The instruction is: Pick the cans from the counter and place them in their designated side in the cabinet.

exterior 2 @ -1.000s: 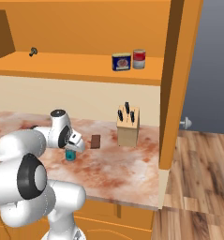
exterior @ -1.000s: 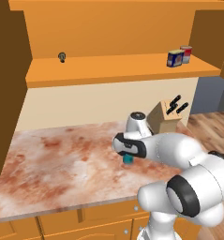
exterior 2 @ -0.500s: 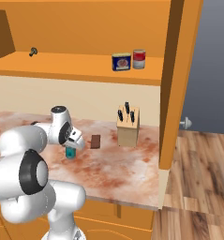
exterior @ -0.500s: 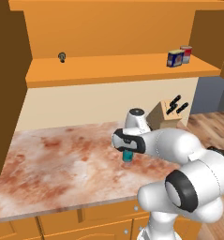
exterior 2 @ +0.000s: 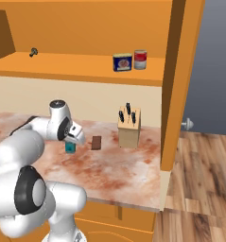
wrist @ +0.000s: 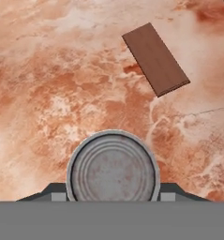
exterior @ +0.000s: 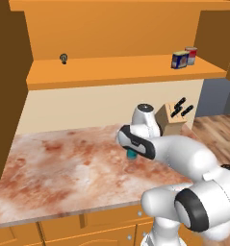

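The gripper [wrist: 112, 198] pinches the teal can [wrist: 112, 169] between its fingers, directly under the hand, lifted above the marbled counter [wrist: 48, 93]; a flat brown block [wrist: 154, 58] lies just beyond it.

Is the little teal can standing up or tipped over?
Standing up: the teal can shows its round silver top, sides vertical.

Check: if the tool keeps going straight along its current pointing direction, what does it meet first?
Likely the counter: the tool points down with the teal can already between its fingertips, apparently gripped, though contact is unclear.
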